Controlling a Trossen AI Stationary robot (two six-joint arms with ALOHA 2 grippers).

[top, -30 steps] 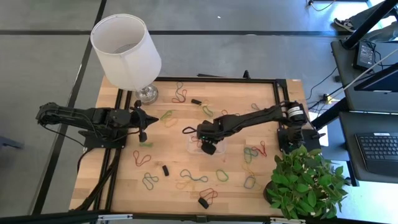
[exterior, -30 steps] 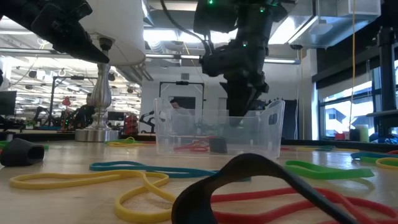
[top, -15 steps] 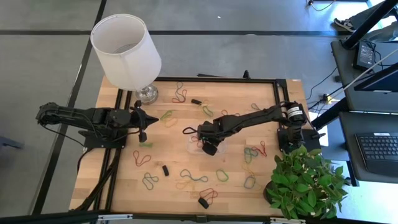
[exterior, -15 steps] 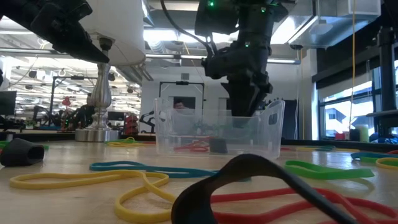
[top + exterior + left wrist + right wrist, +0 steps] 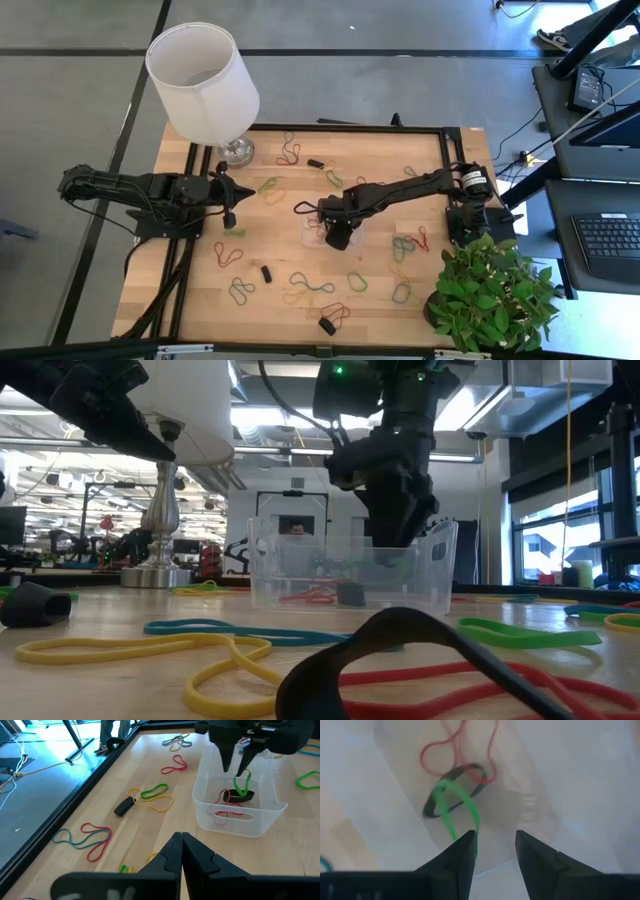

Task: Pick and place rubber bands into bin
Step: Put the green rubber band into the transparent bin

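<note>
Loose rubber bands (image 5: 215,651) strewn over wood surface (image 5: 380,300) nearest low cam, w/ clear bin (image 5: 352,565) mid-surface behind them. Right claw (image 5: 236,766) poised over bin, fingers spread, green band (image 5: 241,787) dangling off one finger above red + black bands inside. Left claw (image 5: 180,841) clenched, empty, hovering off to left near lamp (image 5: 203,82).

No readable text, label, brand, number or sign shows in any view.
</note>
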